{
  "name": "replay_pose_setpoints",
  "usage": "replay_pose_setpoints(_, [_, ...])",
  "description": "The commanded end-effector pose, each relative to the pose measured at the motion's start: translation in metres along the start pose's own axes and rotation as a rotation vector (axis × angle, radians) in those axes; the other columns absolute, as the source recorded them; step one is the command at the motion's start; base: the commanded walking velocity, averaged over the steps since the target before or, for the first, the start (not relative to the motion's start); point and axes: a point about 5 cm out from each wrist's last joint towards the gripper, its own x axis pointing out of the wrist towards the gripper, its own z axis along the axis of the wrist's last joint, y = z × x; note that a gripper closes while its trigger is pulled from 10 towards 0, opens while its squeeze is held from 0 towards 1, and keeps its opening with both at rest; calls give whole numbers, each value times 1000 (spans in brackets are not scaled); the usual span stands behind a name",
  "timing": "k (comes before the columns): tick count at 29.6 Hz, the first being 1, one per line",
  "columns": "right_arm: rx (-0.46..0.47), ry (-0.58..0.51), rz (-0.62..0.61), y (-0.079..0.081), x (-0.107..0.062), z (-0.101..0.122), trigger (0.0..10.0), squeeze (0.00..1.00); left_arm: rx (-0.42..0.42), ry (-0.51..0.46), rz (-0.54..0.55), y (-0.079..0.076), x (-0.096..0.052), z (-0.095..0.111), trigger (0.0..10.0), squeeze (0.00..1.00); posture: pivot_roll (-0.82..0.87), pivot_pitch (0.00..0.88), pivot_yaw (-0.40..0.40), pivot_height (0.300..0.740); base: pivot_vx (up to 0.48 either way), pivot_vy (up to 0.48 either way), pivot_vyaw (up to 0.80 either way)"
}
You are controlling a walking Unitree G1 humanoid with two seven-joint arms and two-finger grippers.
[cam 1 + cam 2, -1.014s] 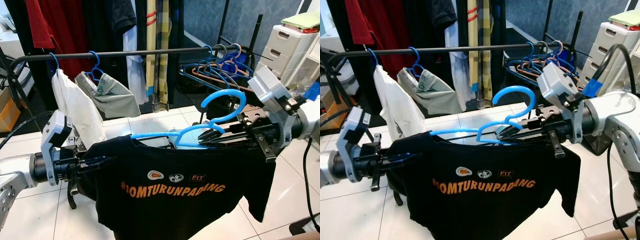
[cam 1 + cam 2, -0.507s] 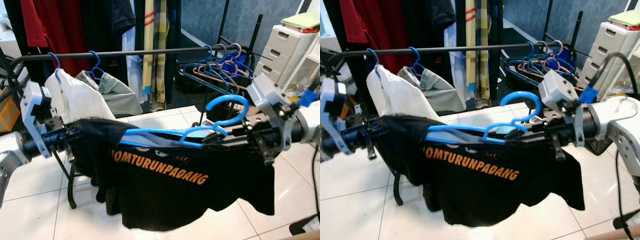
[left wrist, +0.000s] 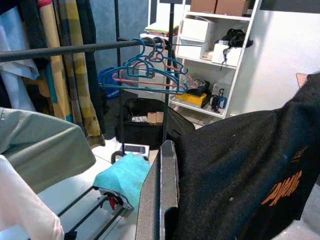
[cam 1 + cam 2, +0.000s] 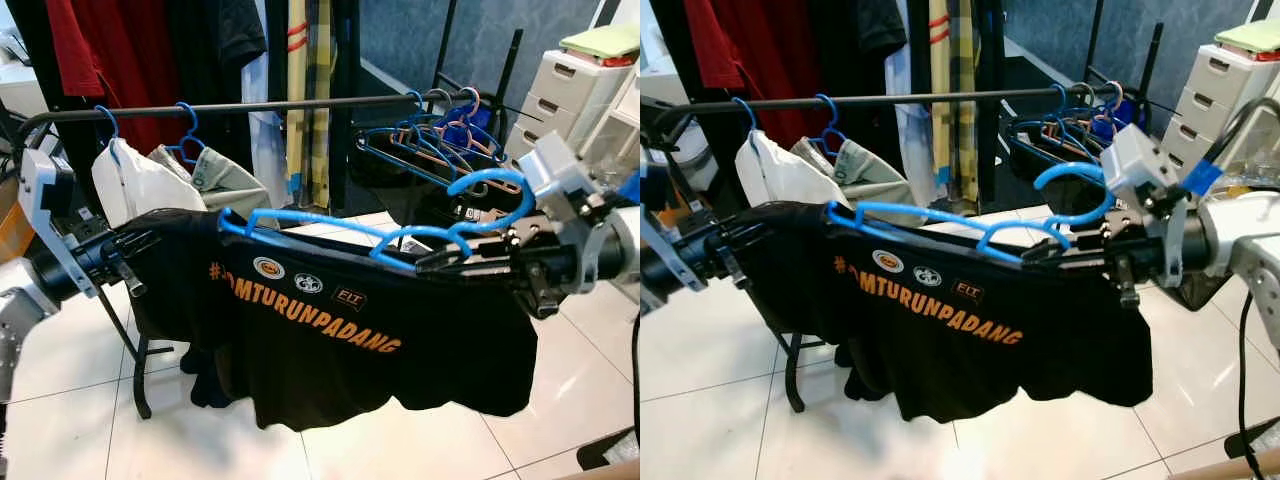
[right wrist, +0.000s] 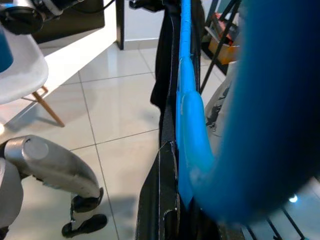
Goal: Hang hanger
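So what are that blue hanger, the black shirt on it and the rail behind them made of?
The blue hanger looks like moulded plastic: smooth, slightly glossy, with an even colour. The black shirt seems to be soft knit fabric, probably cotton, since it drapes and folds, with matte printed orange lettering. The rail looks like a dark painted metal tube: thin, straight and faintly shiny, though I can't be sure.
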Motion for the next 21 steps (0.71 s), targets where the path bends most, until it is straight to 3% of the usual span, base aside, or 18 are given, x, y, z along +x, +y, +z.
replay_pose_setpoints(1, [-3,-20,-43,-4,-9,5,0,0,-27,0,86,7,-8,-5,0,0,-121,0,7,740,0,0,0])
replay_pose_setpoints(2, [-3,-20,-43,-4,-9,5,0,0,-27,0,86,7,-8,-5,0,0,-121,0,7,740,0,0,0])
replay_pose_setpoints(4, [-22,-39,-77,-9,-10,9,0,0,-54,43,-25,-12,-1,-18,0,0,-120,0,7,740,0,0,0])
replay_pose_setpoints(5, [-22,-39,-77,-9,-10,9,0,0,-54,43,-25,-12,-1,-18,0,0,-120,0,7,740,0,0,0])
replay_pose_setpoints(7, [-34,-53,-97,-12,-9,10,0,0,-76,63,-112,-27,5,-25,0,0,-118,0,5,740,0,0,0])
replay_pose_setpoints(10, [-41,-74,-121,-15,-7,12,0,0,-86,67,-167,-37,8,-27,0,0,-121,0,7,740,0,0,0])
replay_pose_setpoints(13, [-33,-185,-161,-22,6,20,0,0,-144,42,-366,-77,24,-27,0,0,-118,0,4,740,0,0,0])
replay_pose_setpoints(14, [-33,-185,-161,-22,6,20,0,0,-144,42,-366,-77,24,-27,0,0,-118,0,4,740,0,0,0])
replay_pose_setpoints(16, [-5,-271,-161,-23,17,23,0,0,-156,13,-438,-100,38,-26,0,0,-119,0,4,740,0,0,0])
replay_pose_setpoints(18, [9,-304,-164,-24,21,24,0,0,-162,0,-451,-106,43,-26,0,0,-119,0,4,740,0,0,0])
replay_pose_setpoints(21, [98,-475,-200,-29,38,27,0,0,-186,-80,-419,-117,63,-18,0,0,-119,0,2,740,0,0,0])
